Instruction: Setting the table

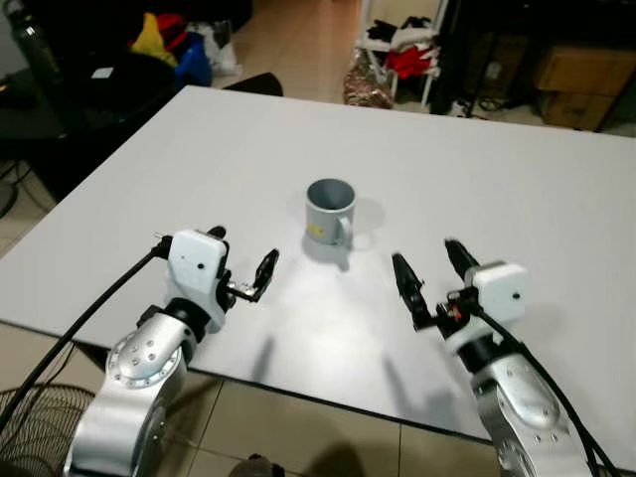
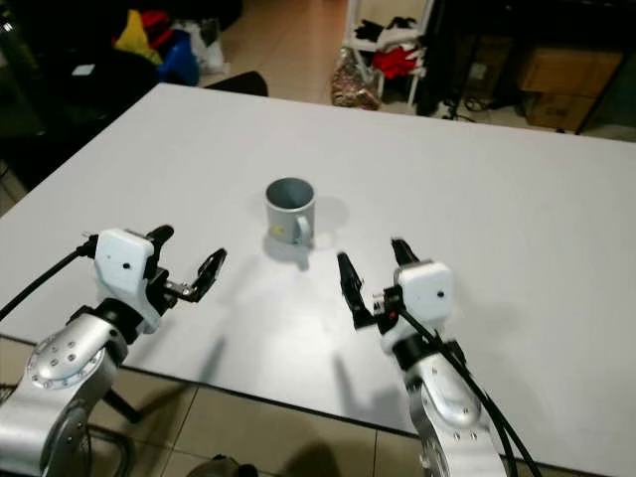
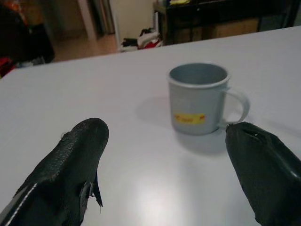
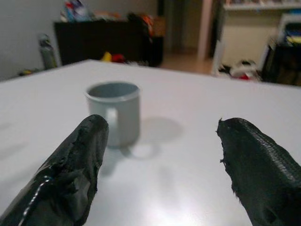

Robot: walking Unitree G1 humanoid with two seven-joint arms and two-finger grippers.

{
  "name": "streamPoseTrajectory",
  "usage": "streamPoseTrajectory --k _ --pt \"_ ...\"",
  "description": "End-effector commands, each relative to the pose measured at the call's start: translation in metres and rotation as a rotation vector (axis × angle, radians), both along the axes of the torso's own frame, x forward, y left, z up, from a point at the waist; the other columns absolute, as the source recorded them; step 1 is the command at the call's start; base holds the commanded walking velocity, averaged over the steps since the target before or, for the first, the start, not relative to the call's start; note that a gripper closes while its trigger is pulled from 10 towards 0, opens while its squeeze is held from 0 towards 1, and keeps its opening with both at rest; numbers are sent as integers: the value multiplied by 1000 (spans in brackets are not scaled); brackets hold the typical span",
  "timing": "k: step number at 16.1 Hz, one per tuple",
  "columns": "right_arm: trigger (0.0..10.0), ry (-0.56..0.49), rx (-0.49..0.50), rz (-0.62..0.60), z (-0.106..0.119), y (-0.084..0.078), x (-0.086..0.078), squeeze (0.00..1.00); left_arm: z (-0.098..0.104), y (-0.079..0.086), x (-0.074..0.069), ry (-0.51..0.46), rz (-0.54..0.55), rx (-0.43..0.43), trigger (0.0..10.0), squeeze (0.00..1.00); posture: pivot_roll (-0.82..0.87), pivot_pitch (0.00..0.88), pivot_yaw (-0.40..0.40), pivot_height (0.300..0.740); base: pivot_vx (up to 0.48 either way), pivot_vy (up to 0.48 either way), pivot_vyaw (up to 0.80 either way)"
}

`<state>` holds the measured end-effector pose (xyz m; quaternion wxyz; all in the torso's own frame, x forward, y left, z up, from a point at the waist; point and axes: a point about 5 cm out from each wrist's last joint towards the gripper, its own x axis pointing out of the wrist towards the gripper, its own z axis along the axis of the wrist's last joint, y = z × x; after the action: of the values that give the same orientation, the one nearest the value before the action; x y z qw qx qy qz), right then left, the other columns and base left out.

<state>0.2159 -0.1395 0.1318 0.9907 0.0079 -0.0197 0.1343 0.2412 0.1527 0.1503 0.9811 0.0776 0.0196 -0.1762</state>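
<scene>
A grey enamel mug (image 1: 330, 211) with a small yellow label stands upright on the white table (image 1: 517, 189), its handle towards my right gripper. My left gripper (image 1: 241, 253) hovers open over the table, short of the mug and to its left. My right gripper (image 1: 425, 254) is open too, short of the mug and to its right. In the left wrist view the mug (image 3: 200, 99) sits ahead, between the two black fingers (image 3: 70, 165). In the right wrist view the mug (image 4: 114, 110) stands ahead near one finger (image 4: 80, 160). Neither gripper holds anything.
The table's near edge (image 1: 298, 393) runs just below both arms, with tiled floor beneath. A wire fan guard (image 1: 30, 427) sits low on the left. Dark furniture with a bottle (image 1: 30, 40) lies far left; clothes (image 1: 407, 55) and cardboard boxes (image 1: 576, 75) lie beyond the table.
</scene>
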Motion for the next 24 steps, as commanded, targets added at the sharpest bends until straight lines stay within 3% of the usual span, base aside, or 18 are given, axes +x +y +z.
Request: streamPoseTrajectory --k 1,5,11,24 --pt "10000 21 -2 -32 3 -3 -1 0 -2 -5 -2 -15 -25 30 10000 102 29 12 49 740 0 0 0" --pt "10000 121 25 -113 -1 -15 -8 0 -2 -8 -5 -11 -30 29 10000 129 36 24 40 740 0 -277 0" --pt "10000 151 39 -81 -1 -8 -10 0 -3 -6 -7 -9 -9 30 10000 129 45 31 27 740 0 -353 0" --pt "10000 187 44 -114 -2 -11 -8 0 -3 -5 -7 0 -19 33 10000 137 41 44 39 740 0 -277 0"
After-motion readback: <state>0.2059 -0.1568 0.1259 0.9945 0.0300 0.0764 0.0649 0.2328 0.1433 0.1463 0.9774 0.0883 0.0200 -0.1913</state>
